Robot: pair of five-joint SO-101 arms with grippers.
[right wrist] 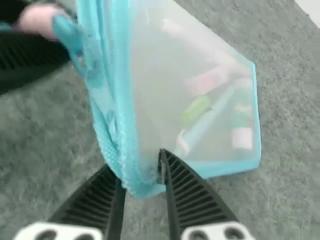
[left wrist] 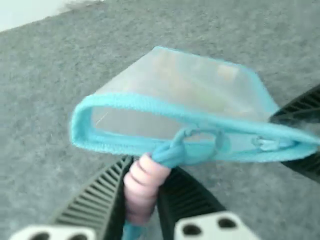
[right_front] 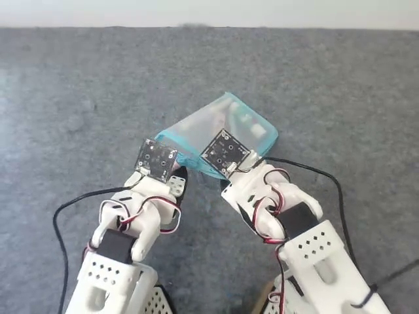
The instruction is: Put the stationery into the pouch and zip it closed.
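Note:
A translucent pouch [right_front: 209, 124] with teal trim is held above the grey mat between both arms, and coloured stationery [right_front: 252, 125] shows through it. My left gripper [left wrist: 145, 170] is shut on a pink pull [left wrist: 142, 185] tied by a teal cord to the pouch's zip edge [left wrist: 200, 112]. That edge [left wrist: 200, 112] gapes towards its left end, and a metal slider [left wrist: 265, 144] sits near the other end. My right gripper [right wrist: 142, 172] is shut on the pouch's teal corner [right wrist: 137, 185]. Green, pink and white stationery [right wrist: 210, 105] lies inside the pouch [right wrist: 190, 60].
Grey carpet-like mat [right_front: 78, 98] covers the table up to a pale far edge [right_front: 209, 13]. Black cables [right_front: 62, 222] trail beside each arm. The right arm's black fingers [left wrist: 300, 107] stand at the pouch's end in the left wrist view.

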